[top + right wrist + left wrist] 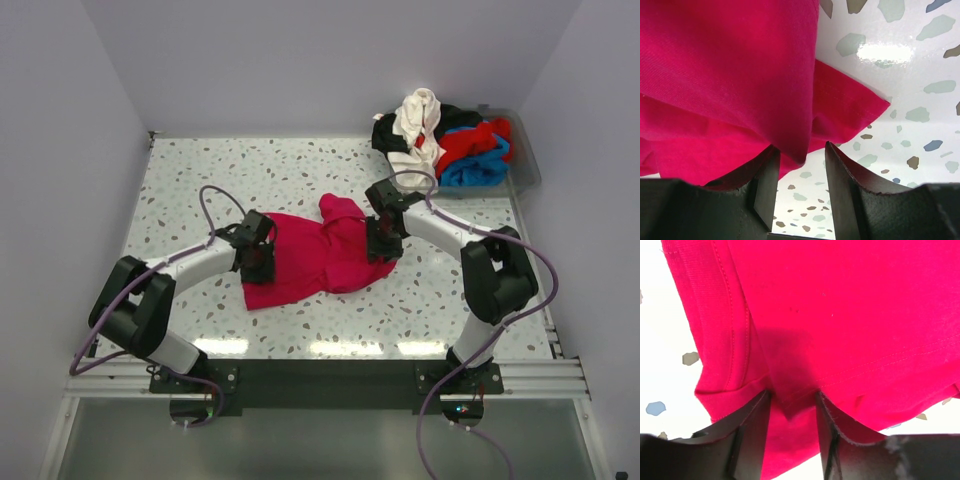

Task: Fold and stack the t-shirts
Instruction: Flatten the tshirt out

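Observation:
A magenta t-shirt (310, 255) lies partly spread and rumpled on the speckled table (200, 180), with one part bunched up at its far edge. My left gripper (258, 262) is at the shirt's left edge. In the left wrist view the shirt (840, 315) fills most of the frame, and my left gripper (791, 400) is open with a fold of the hem between the jaws. My right gripper (383, 243) is at the shirt's right edge. In the right wrist view it (801, 152) is open, and a corner of the shirt (730, 65) hangs between the jaws.
A clear bin (530, 160) at the back right holds a pile of shirts (445, 140) in white, black, red and blue. White walls close in the table at the back and on both sides. The arms' mounting rail (320, 375) runs along the near edge.

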Motion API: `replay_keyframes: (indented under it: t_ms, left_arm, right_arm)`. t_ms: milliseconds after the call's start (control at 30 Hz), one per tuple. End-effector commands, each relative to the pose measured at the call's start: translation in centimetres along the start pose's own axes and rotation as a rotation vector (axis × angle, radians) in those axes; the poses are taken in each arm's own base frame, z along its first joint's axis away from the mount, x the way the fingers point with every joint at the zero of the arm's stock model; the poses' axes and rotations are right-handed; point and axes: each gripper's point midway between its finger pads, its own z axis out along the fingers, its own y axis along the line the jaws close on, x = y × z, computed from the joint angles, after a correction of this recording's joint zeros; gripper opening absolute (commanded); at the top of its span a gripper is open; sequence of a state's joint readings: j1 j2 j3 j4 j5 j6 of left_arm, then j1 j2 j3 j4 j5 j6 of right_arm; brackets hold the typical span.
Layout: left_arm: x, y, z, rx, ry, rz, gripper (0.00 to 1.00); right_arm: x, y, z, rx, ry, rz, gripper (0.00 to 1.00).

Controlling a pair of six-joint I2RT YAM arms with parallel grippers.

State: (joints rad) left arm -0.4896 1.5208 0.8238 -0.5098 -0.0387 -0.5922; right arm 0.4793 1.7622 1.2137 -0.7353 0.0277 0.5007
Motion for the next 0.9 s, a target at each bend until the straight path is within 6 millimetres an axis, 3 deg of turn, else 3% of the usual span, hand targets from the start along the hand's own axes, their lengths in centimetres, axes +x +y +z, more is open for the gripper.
replay_keyframes:
  t_ms: [0,200,400,533,867]
  left_arm:
    - [0.2,-0.9,0.3,0.038,0.009,0.001,0.42]
    - [-0.2,-1.1,-0.3,0.042,0.001,-0.001,0.16]
    - [-1.3,-1.5,-1.3,0.044,-0.032,-0.016,0.15]
    - [-1.5,-1.4,-1.4,0.036,-0.031,-0.018,0.24]
    - [-2.2,-1.6,-2.0,0.033,-0.048,-0.021,0.23]
  right_arm:
    - [-0.8,0.6,-0.6,-0.018,-0.018,0.013,0.45]
    - [-1.0,0.4,-0.8,-0.010,-0.028,0.018,0.45]
    - [-1.0,0.0,-0.7,0.007,-0.028,0.022,0.45]
    - [-0.9,-0.1,-0.7,0.009,-0.028,0.027,0.45]
    - [-0.8,-0.2,-0.6,0.011,-0.025,0.028,0.45]
